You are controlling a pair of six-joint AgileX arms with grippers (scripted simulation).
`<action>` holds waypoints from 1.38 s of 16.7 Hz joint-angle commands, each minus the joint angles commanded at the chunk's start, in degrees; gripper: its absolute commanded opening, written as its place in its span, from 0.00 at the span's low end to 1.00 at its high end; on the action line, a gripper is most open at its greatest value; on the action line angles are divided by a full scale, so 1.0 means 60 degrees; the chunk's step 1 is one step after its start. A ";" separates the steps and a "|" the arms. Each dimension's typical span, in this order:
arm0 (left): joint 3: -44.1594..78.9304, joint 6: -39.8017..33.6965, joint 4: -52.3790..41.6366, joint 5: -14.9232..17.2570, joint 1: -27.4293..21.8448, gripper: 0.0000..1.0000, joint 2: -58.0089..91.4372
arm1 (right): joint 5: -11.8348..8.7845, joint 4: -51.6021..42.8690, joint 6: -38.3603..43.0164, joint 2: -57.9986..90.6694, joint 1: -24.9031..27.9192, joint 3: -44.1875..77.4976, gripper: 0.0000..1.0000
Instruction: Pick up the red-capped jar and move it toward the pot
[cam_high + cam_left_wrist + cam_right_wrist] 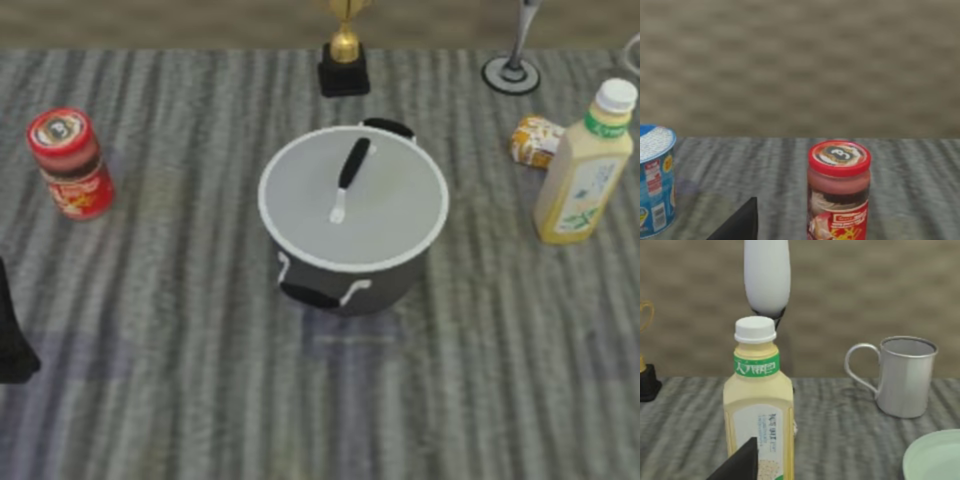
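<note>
The red-capped jar (70,165) stands upright at the table's far left; in the left wrist view the jar (839,192) is straight ahead and untouched. The dark grey pot (352,222) with its flat lid sits mid-table, well right of the jar. My left arm (14,335) shows as a dark shape at the left edge, nearer the front than the jar. Only one finger (742,225) of its gripper shows, off to the side with nothing against its inner face. The right arm is out of the top view; one finger (742,465) shows in front of the bottle.
A pale-yellow white-capped bottle (585,170) and a small orange-yellow jar (535,140) stand at the right. A gold trophy (344,50) and a glass's foot (511,72) are at the back. A blue-white tub (655,180), a metal mug (902,375) and a pale plate (935,457) show in wrist views.
</note>
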 joint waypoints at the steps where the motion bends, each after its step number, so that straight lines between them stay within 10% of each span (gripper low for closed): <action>1: 0.0000 0.0000 0.0000 0.0000 0.0000 1.00 0.0000 | 0.0000 0.0000 0.0000 0.0000 0.0000 0.0000 1.00; 11: 0.3093 0.0375 -0.3438 0.0284 -0.0387 1.00 0.3877 | 0.0000 0.0000 0.0000 0.0000 0.0000 0.0000 1.00; 23: 1.5469 0.1319 -0.9863 0.0523 -0.0819 1.00 1.4448 | 0.0000 0.0000 0.0000 0.0000 0.0000 0.0000 1.00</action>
